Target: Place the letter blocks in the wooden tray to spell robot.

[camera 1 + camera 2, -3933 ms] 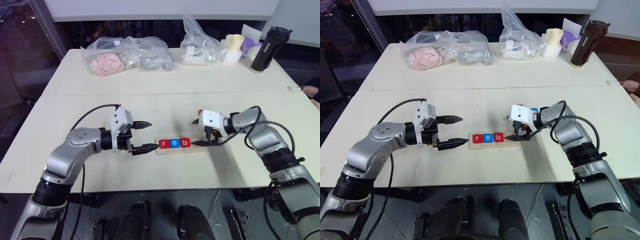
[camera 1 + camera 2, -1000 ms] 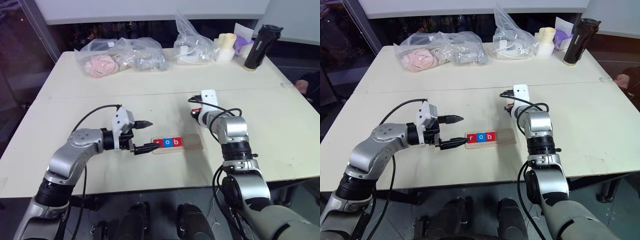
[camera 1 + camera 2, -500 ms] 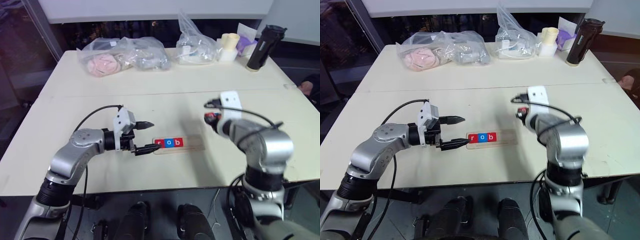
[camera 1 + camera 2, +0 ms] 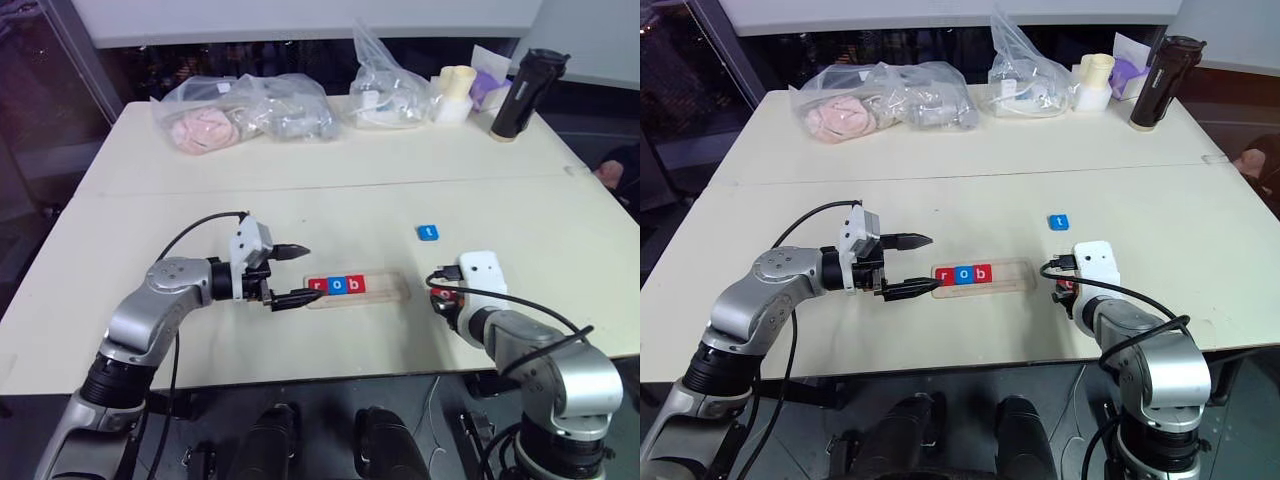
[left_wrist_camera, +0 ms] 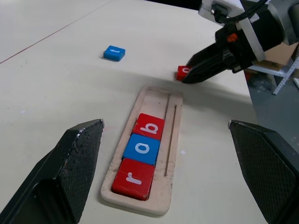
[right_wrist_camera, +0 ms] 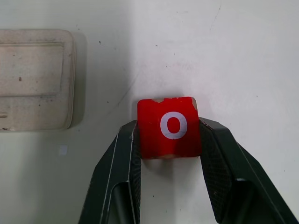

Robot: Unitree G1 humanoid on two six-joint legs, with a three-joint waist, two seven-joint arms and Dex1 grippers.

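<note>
The wooden tray [image 4: 388, 288] lies in front of me with three letter blocks in its left part: a red r [image 4: 319, 285], a blue o [image 4: 337, 285] and a red b [image 4: 355, 284]. Its right part is bare. My left gripper [image 4: 308, 272] stands open at the tray's left end, one finger above it. My right gripper [image 4: 440, 300] is low over the table just past the tray's right end, shut on a red o block [image 6: 169, 116]. A blue t block [image 4: 428, 232] lies alone on the table behind the right gripper.
At the table's far edge are plastic bags [image 4: 240, 110] with soft things, another bag [image 4: 390, 95], a white cup [image 4: 455, 95] and a black bottle [image 4: 520, 95]. A person's hand [image 4: 610, 172] shows at the right edge.
My right arm has drawn back from beyond the tray to its right end, now shut on the red o block, uncovering the blue t. The left gripper stayed put.
</note>
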